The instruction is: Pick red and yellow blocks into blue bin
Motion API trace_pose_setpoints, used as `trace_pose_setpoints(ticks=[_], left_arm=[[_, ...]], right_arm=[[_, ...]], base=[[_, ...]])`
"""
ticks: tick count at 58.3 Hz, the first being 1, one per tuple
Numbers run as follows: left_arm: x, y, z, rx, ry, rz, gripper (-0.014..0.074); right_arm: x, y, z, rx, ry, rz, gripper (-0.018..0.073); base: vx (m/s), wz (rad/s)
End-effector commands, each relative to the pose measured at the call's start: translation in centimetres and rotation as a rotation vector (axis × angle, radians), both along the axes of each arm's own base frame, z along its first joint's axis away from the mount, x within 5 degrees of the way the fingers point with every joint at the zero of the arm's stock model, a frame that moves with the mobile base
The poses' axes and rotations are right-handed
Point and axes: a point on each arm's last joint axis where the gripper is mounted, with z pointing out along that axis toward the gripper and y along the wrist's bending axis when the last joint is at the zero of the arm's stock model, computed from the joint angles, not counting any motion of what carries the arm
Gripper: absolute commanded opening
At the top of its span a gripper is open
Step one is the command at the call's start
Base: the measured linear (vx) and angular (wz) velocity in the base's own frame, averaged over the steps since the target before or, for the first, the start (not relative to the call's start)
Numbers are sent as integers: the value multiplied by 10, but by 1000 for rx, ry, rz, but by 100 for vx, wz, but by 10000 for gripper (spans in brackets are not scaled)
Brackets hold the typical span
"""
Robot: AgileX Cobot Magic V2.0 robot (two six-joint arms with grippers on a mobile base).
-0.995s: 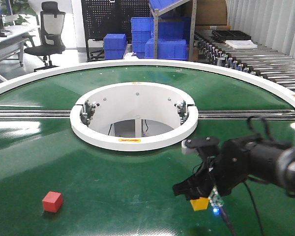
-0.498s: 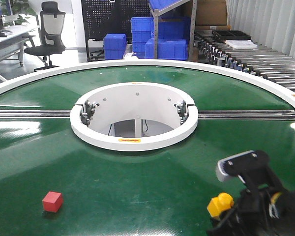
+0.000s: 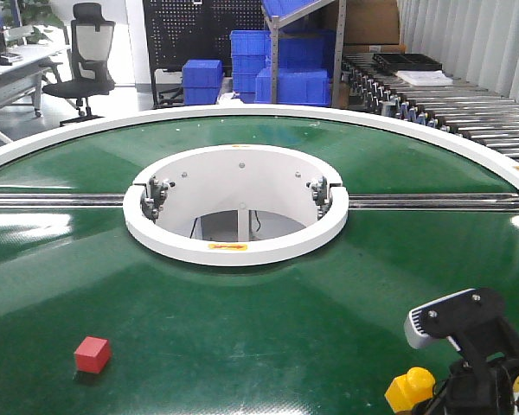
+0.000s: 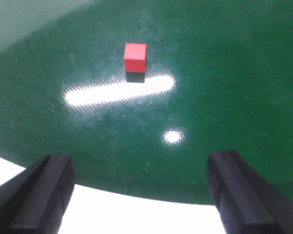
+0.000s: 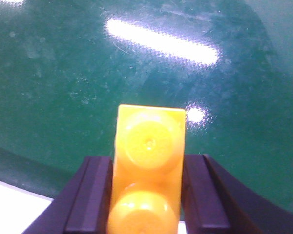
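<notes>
Green and glossy, the round counter (image 3: pixel 268 333) fills most of the front view, bounded by a white outer rim (image 3: pixel 242 111) and pierced at its middle by a white ring (image 3: pixel 233 246) around an open well. Behind it stand stacked blue crates (image 3: pixel 249 54), a black chair (image 3: pixel 82 52) at the left and a bank of rollers (image 3: pixel 454 99) at the right. The red cube (image 3: pixel 92 354) rests flat on the counter at the near left, alone, well apart from everything else. The left wrist view looks at that same cube (image 4: pixel 135 57) from above the counter's white edge: the left pincer (image 4: pixel 139 195) is released, its two dark fingers (image 4: pixel 41 192) spread wide at the bottom corners, and the cube lies well ahead of them, roughly on the line between them, beside a bright streak of reflected light. At the near right of the front view the right arm (image 3: pixel 480 346) hangs over the counter's edge with the yellow brick (image 3: pixel 410 389) at its tip. The right wrist view shows the right pincer (image 5: pixel 149 195) clenched on that brick (image 5: pixel 149 146), a dark finger (image 5: pixel 93 195) pressed against each long side, both round studs turned toward the camera and one end sticking out past the fingertips over the green surface.
</notes>
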Motion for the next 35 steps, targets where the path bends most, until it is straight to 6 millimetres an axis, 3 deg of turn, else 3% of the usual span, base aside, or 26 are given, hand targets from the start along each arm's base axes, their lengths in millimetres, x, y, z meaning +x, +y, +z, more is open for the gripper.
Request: trace_pose_setpoints(ticks=[1,22,35], left_arm=[[31,-7,10,-10,-30,-9,676],[141,-24,-12,8,79,-9,659],[204,-34,-44,24,136,-11,652]], right_arm=[[2,0,17,27,-100,4,271],[2,0,17,26,-96,4,271],[2,0,17,26,-97,4,271]], base=[[0,0],[0,0],[0,0]])
